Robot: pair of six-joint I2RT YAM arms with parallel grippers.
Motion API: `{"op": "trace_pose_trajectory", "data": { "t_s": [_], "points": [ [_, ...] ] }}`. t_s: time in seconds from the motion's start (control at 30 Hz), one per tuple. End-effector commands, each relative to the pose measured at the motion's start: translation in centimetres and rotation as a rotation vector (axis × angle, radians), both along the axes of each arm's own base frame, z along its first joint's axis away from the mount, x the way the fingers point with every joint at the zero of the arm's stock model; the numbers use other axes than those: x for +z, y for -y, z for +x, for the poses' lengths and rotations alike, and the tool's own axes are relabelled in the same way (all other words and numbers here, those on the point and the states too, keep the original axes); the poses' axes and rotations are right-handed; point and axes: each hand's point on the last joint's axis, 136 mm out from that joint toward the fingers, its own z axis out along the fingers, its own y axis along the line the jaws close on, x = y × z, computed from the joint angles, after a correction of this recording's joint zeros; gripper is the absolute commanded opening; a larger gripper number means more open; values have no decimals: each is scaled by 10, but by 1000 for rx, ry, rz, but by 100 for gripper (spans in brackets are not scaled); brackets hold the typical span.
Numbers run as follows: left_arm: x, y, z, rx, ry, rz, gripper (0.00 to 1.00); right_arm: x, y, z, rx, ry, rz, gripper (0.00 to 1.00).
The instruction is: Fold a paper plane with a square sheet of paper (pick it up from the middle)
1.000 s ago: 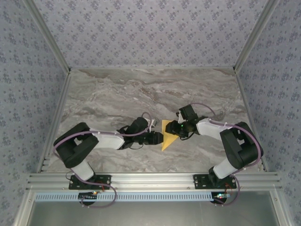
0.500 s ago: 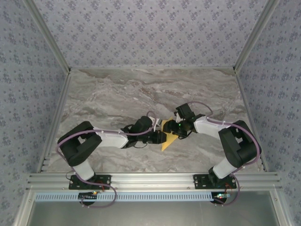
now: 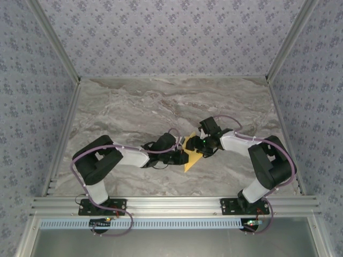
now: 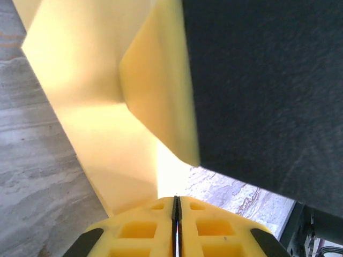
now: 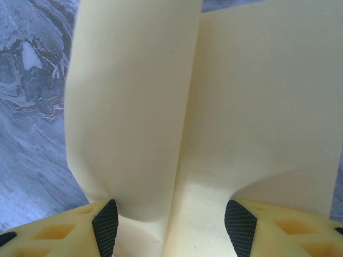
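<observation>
The square sheet of paper (image 3: 189,160), yellow and partly folded to a point, sits mid-table between both grippers. My left gripper (image 3: 184,156) meets it from the left. In the left wrist view its jaws (image 4: 176,201) are pressed together with the paper (image 4: 96,96) lying beyond them, a flap bent over. My right gripper (image 3: 199,147) comes from the right and shows as a dark bulk (image 4: 257,80). In the right wrist view the gripper (image 5: 172,227) is open, its pads (image 5: 105,230) straddling the creased paper (image 5: 214,107).
The grey marble table (image 3: 134,107) stretches behind and to both sides of the paper. Patterned walls with metal rails (image 3: 65,139) close it in. An aluminium frame (image 3: 171,204) runs along the near edge by the arm bases.
My left arm has reached further right to the paper and its jaws have closed. The right gripper has shifted slightly left over the sheet.
</observation>
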Motion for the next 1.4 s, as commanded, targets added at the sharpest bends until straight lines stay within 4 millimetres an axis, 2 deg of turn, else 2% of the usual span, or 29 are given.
{"op": "trace_pose_trajectory", "data": {
  "t_s": [0.0,0.27,0.43,0.6,0.83,1.03,1.17,1.37],
  "points": [
    [1,5,4,-9,19,10,12,-47,37,-32,-37,-144,-202,60],
    [-3,7,4,-10,12,12,12,-54,46,-35,-41,-163,-262,55],
    [11,8,6,0,31,-27,14,-57,52,-37,-53,-173,-298,53],
    [27,-4,15,53,77,-29,16,-61,54,-38,-64,-186,-308,51],
    [25,-9,20,80,83,-17,13,-63,53,-40,-70,-199,-311,51],
    [32,1,16,40,81,-80,12,-64,52,-39,-73,-203,-306,52],
    [30,2,11,21,66,-94,9,-63,51,-38,-78,-204,-299,54],
    [16,1,12,24,48,-49,6,-62,50,-37,-85,-206,-289,55]
  ]
}}
